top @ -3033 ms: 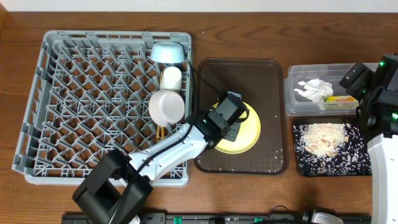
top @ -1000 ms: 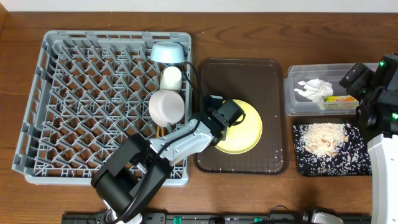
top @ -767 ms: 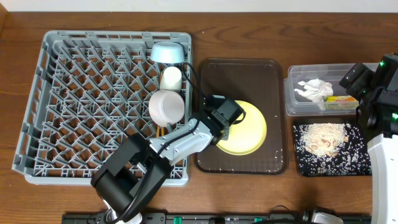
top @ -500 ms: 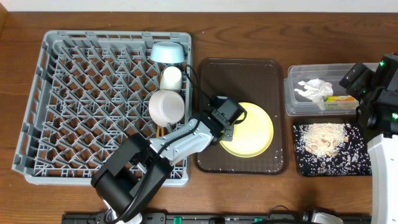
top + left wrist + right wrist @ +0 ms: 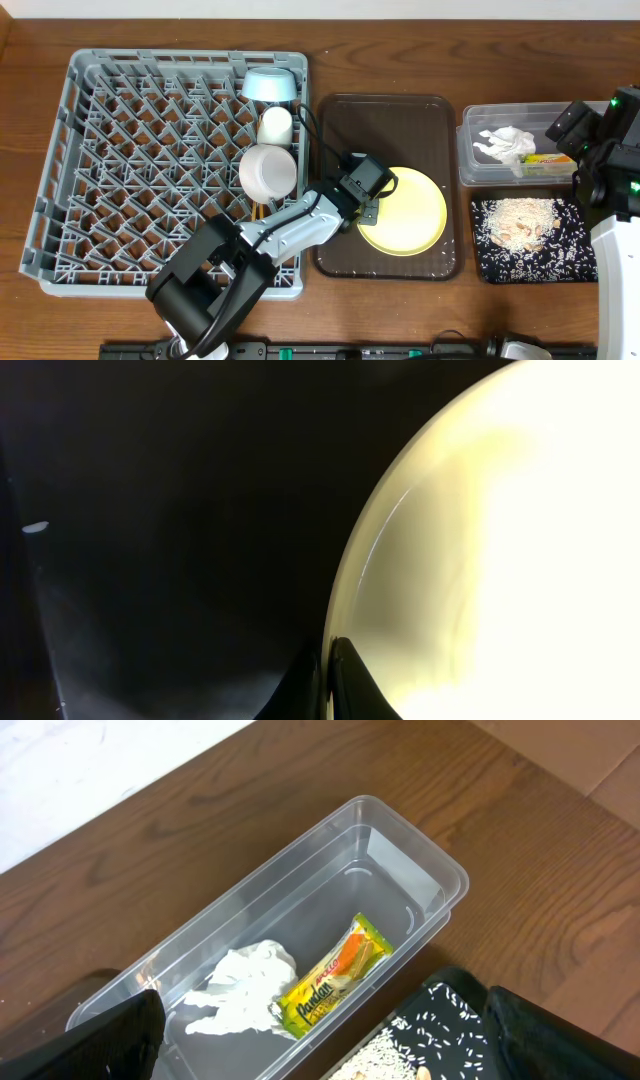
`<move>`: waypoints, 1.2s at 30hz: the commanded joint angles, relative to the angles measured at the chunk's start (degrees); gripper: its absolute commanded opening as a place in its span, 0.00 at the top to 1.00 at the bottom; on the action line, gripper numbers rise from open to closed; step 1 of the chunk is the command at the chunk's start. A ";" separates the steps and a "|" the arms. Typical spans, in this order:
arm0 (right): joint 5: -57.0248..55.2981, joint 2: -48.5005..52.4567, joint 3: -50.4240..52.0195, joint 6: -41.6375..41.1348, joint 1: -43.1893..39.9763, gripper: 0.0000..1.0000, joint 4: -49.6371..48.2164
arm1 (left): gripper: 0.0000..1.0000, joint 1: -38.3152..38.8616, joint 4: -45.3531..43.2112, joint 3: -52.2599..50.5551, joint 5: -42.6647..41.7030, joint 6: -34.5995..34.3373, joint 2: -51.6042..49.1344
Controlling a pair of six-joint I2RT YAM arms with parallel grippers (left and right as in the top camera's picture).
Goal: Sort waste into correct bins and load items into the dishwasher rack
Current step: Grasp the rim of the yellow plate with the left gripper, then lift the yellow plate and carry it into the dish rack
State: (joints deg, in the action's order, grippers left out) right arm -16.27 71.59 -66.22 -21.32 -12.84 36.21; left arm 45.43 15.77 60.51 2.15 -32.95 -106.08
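My left gripper (image 5: 368, 205) is shut on the left rim of the yellow plate (image 5: 405, 212), which lies on the dark brown serving tray (image 5: 390, 120). In the left wrist view both fingertips (image 5: 345, 670) pinch the plate's rim (image 5: 500, 540). The grey rack (image 5: 150, 150) holds the light blue bowl (image 5: 270, 85), white cup (image 5: 275, 125), cream bowl (image 5: 267, 172) and chopsticks (image 5: 260, 212). My right gripper (image 5: 320, 1040) is open and empty above the clear tub (image 5: 420, 850), which holds the napkin (image 5: 245, 985) and wrapper (image 5: 330, 985).
The black tray (image 5: 560, 260) with pale food scraps (image 5: 520, 222) lies in front of the clear tub (image 5: 480, 170) at the right. The right arm (image 5: 615, 170) stands at the table's right edge. The rack's left and middle pegs carry nothing.
The yellow plate has slid to the right and a little forward on the brown tray, with my left gripper at its left rim. The right arm has not moved.
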 commanded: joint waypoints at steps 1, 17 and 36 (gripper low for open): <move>-0.17 -0.35 -0.42 0.20 -0.26 0.01 0.07 | 0.94 -0.11 0.46 1.66 5.51 4.22 4.04; -0.17 -0.35 -0.42 0.20 -0.26 0.01 0.04 | 0.94 -6.01 1.31 2.99 67.43 46.75 36.39; -0.17 -0.35 -0.42 0.20 -0.26 0.01 0.07 | 0.94 -28.96 2.14 2.19 61.31 48.74 22.97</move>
State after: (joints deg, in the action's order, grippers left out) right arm -16.27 71.59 -66.22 -21.32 -12.84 36.21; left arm 16.60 17.85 63.35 65.25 15.81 -80.88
